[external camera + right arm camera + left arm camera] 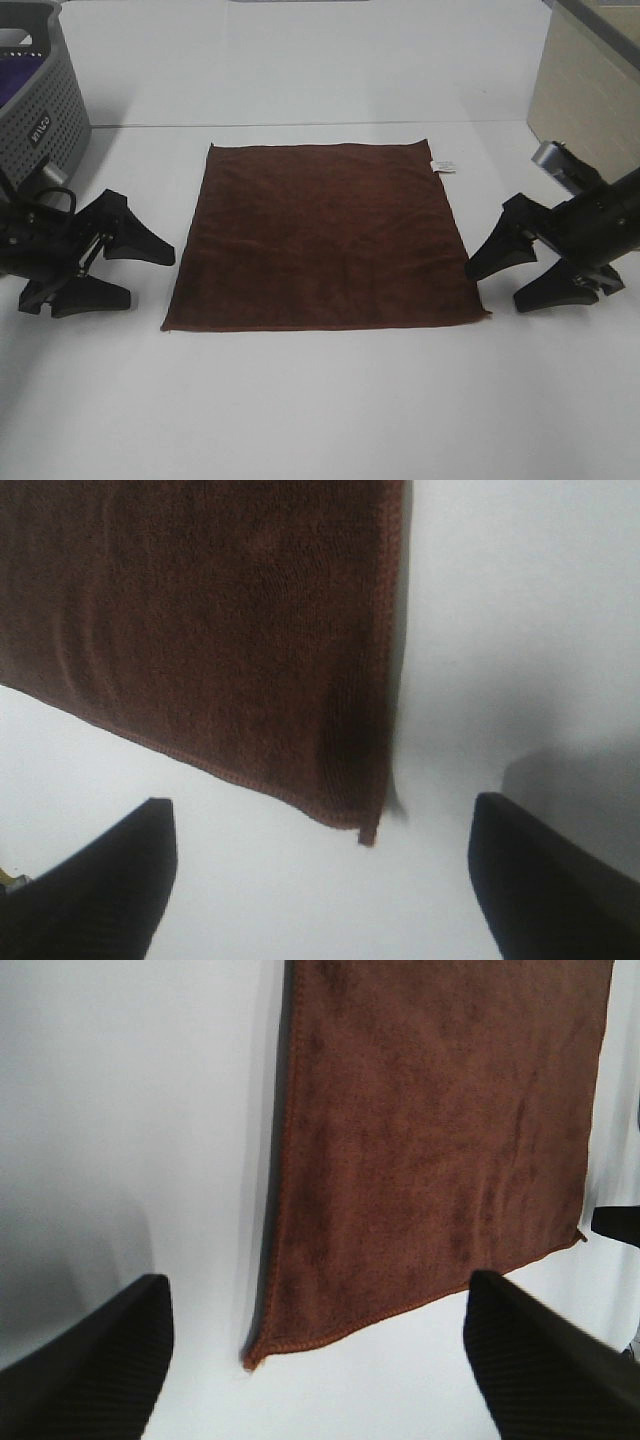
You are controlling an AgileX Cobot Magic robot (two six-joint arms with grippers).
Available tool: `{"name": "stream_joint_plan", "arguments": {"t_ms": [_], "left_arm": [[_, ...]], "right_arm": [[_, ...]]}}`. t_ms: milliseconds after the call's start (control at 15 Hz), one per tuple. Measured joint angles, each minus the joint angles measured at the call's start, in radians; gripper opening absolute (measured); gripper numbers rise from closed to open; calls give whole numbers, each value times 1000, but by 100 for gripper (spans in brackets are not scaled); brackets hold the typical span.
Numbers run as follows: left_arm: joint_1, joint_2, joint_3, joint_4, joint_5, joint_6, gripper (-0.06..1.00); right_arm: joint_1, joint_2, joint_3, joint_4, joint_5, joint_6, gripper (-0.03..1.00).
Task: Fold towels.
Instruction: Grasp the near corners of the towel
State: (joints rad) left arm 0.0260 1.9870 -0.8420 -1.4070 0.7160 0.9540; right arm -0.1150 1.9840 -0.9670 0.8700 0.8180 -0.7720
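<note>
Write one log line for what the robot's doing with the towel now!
towel: flat, unfolded | left hand: open, by left edge | right hand: open, by right edge | fold: not started

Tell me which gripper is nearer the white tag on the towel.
Right. The right gripper sits beside the brown towel's near right corner, on the same side as the white tag. The left gripper sits beside the opposite edge, the whole towel between.

Grey basket (50, 115) (purple inside) and beige box (585, 95) at table's (320, 400) far corners.
</note>
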Motion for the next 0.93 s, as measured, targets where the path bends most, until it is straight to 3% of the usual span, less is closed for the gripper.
{"name": "stream_joint_plan", "arguments": {"t_ms": [333, 467, 667, 867, 933], "left_arm": [[-155, 55, -13, -122, -71, 66, 72], [-203, 71, -14, -170, -90, 102, 56], [-211, 91, -10, -192, -126, 137, 5], [-211, 92, -10, -169, -116, 139, 1], [-211, 87, -9, -123, -105, 117, 1]], "right_arm": [[109, 109, -71, 143, 7, -13, 71], [164, 144, -105, 151, 9, 4, 55], [175, 155, -105, 122, -3, 62, 30], [175, 156, -105, 67, 4, 87, 1], [175, 156, -105, 52, 13, 91, 0]]}}
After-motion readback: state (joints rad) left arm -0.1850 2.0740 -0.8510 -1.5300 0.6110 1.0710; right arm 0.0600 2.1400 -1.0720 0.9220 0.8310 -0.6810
